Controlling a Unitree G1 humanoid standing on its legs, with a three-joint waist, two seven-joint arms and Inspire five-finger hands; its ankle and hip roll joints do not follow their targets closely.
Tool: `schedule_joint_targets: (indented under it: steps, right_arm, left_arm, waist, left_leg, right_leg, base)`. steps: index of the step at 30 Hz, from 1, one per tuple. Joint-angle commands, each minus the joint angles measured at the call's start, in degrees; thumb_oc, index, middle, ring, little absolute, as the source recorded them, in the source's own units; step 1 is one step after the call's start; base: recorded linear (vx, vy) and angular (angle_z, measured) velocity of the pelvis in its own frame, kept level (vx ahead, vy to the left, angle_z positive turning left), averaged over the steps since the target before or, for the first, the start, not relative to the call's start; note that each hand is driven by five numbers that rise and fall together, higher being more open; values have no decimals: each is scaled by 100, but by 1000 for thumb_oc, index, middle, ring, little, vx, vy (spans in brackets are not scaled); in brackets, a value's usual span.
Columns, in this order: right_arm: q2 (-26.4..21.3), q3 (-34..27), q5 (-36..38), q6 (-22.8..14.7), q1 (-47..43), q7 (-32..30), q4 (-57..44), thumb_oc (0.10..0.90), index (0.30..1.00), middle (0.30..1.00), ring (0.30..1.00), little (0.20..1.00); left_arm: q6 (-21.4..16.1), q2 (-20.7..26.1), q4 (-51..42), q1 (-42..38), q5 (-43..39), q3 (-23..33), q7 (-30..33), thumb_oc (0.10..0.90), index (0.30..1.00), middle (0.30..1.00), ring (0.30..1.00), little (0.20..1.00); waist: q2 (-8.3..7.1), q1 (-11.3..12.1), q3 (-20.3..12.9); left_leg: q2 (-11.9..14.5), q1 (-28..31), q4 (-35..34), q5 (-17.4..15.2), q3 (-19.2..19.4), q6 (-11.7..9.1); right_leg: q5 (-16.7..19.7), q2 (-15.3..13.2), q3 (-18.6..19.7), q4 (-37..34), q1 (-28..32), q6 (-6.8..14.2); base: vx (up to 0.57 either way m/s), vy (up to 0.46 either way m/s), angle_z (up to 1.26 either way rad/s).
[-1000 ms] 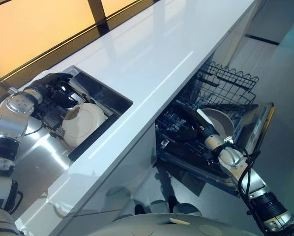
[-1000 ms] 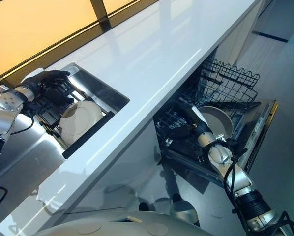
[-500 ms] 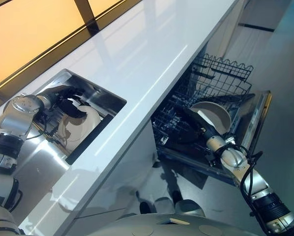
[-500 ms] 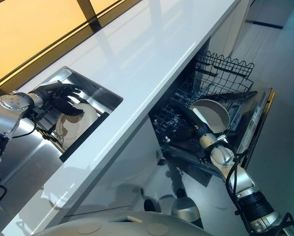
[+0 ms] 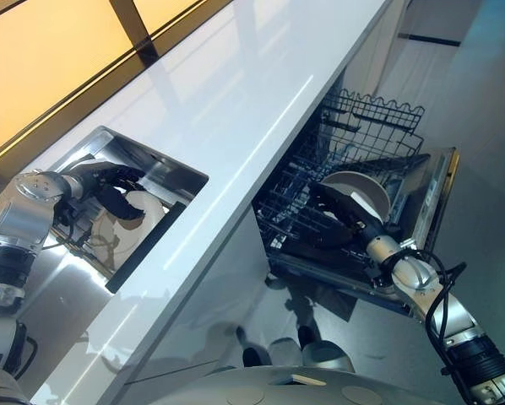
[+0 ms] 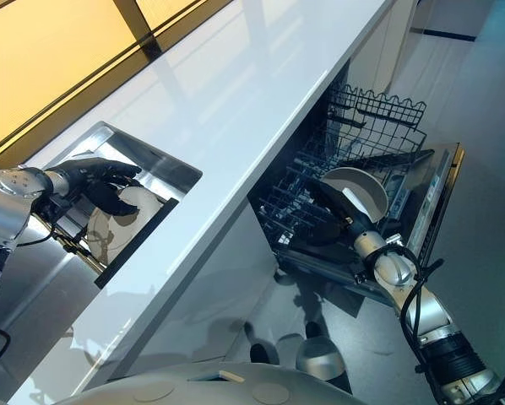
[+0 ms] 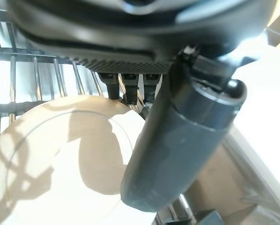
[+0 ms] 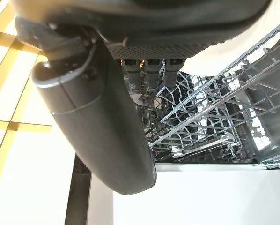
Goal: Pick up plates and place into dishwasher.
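Left hand (image 5: 117,187): dark, reaching into the sink (image 5: 172,168) at the left end of the counter (image 5: 261,93); fingers stretched out past the top edge of a plate (image 5: 122,232), thumb lying across its face in the left wrist view, but the hand is open, not clamped on its rim.

Plate in sink: cream-white, round, smooth, with a faint ring marking a shallow centre; it stands on edge, leaning among the bars of a wire rack (image 7: 37,75), face turned up and towards the counter.

Counter: white, glossy, running diagonally from lower left to upper right.

Dishwasher (image 5: 430,211): open below the counter, door dropped, dark wire basket (image 5: 362,139) pulled out.

Second plate (image 6: 358,190): white, round, deeper like a shallow bowl; it sits tilted on edge in the basket, hollow side facing up and outward.

Right hand (image 5: 341,211): dark, at the second plate's near rim, fingers spread open, pointing past it into the basket.
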Motion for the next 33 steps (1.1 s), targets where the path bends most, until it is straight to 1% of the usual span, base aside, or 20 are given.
schedule_joint_targets:
  steps: [1, 5, 9, 14, 18, 19, 20, 22, 26, 29, 31, 33]
  right_arm:
    - [24, -326, 189, -353, -224, -135, -1113, 800, 900, 900, 900, 900]
    - [-16, -305, 226, -302, -232, -191, -1132, 800, 900, 900, 900, 900]
    - [-13, -335, 220, -364, -170, -186, -1120, 800, 900, 900, 900, 900]
    - [-52, -350, 237, -406, -156, -211, -1120, 800, 900, 900, 900, 900]
    - [-103, -353, 265, -448, -166, -254, -1096, 800, 900, 900, 900, 900]
    - [-116, -328, 257, -464, -183, -287, -1090, 800, 900, 900, 900, 900]
    - [-126, -320, 268, -463, -198, -300, -1090, 800, 900, 900, 900, 900]
    - [-172, -272, 299, -451, -249, -353, -1099, 800, 900, 900, 900, 900]
    - [-244, -222, 384, -424, -328, -405, -1102, 800, 900, 900, 900, 900]
    - [-266, -199, 430, -435, -332, -439, -1097, 800, 900, 900, 900, 900]
    - [-244, -200, 407, -443, -313, -435, -1096, 800, 900, 900, 900, 900]
    - [-224, -225, 406, -434, -288, -408, -1107, 800, 900, 900, 900, 900]
  left_arm:
    - [497, 145, 294, 773, 583, -218, -766, 800, 900, 900, 900, 900]
    - [384, 213, 360, 887, 743, -131, -874, 800, 900, 900, 900, 900]
    - [355, 256, 207, 1061, 633, -2, -1060, 800, 900, 900, 900, 900]
    - [392, 272, -184, 1280, 458, 78, -1574, 800, 900, 900, 900, 900]
    - [466, 253, -453, 1411, 540, 55, -1948, 800, 900, 900, 900, 900]
    - [504, 254, -592, 1444, 626, 25, -2185, 800, 900, 900, 900, 900]
    - [481, 273, -656, 1463, 660, 18, -2287, 800, 900, 900, 900, 900]
    - [528, 321, -895, 1502, 604, -26, -2444, 800, 900, 900, 900, 900]
    - [501, 445, -1253, 1542, 357, -14, -2401, 800, 900, 900, 900, 900]
    - [387, 541, -1537, 1561, -32, 50, -2287, 800, 900, 900, 900, 900]
    - [361, 578, -1740, 1607, -208, 146, -2072, 800, 900, 900, 900, 900]
    - [233, 593, -1887, 1710, -409, 324, -1631, 800, 900, 900, 900, 900]
  waist:
    - [-263, 248, -280]
    - [-280, 291, -290]
    - [-287, 324, -292]
    - [-300, 368, -300]
    - [-311, 407, -305]
    - [-318, 429, -308]
    - [-320, 441, -304]
    - [-331, 474, -289]
    - [-350, 535, -287]
    - [-376, 589, -293]
    - [-386, 618, -296]
    - [-394, 644, -307]
  left_leg:
    - [-454, -252, 115, -222, -104, 130]
    - [-464, -256, 121, -224, -153, 136]
    - [-467, -263, 130, -225, -188, 134]
    - [-465, -255, 134, -225, -199, 131]
    - [-468, -243, 128, -224, -214, 132]
    - [-469, -241, 128, -228, -220, 133]
    - [-469, -240, 127, -228, -229, 134]
    - [-470, -243, 143, -230, -257, 136]
    - [-464, -247, 163, -236, -289, 135]
    - [-460, -252, 179, -234, -313, 130]
    - [-462, -245, 179, -232, -328, 126]
    - [-467, -239, 168, -226, -341, 123]
  right_leg:
    - [-171, 26, -258, 300, -139, 508]
    - [-170, 10, -263, 291, -128, 507]
    - [-163, 2, -263, 278, -122, 507]
    - [-166, -9, -300, 281, -105, 501]
    - [-174, -4, -345, 280, -85, 490]
    - [-177, -6, -367, 282, -80, 488]
    - [-177, -6, -379, 283, -79, 482]
    - [-182, -11, -396, 284, -65, 478]
    - [-199, -18, -422, 297, -46, 472]
    - [-200, -27, -463, 294, -20, 467]
    - [-187, -33, -492, 274, -2, 466]
    - [-175, -33, -511, 254, 6, 463]
  base:
    - [0, 0, 0]
    - [0, 0, 0]
    - [0, 0, 0]
    - [0, 0, 0]
    - [0, 0, 0]
    - [-34, 19, 3]
    - [-41, 21, 2]
    - [-40, 12, -1]
    - [-24, 6, -1]
    - [0, 0, 0]
    - [0, 0, 0]
    - [2, 7, 2]
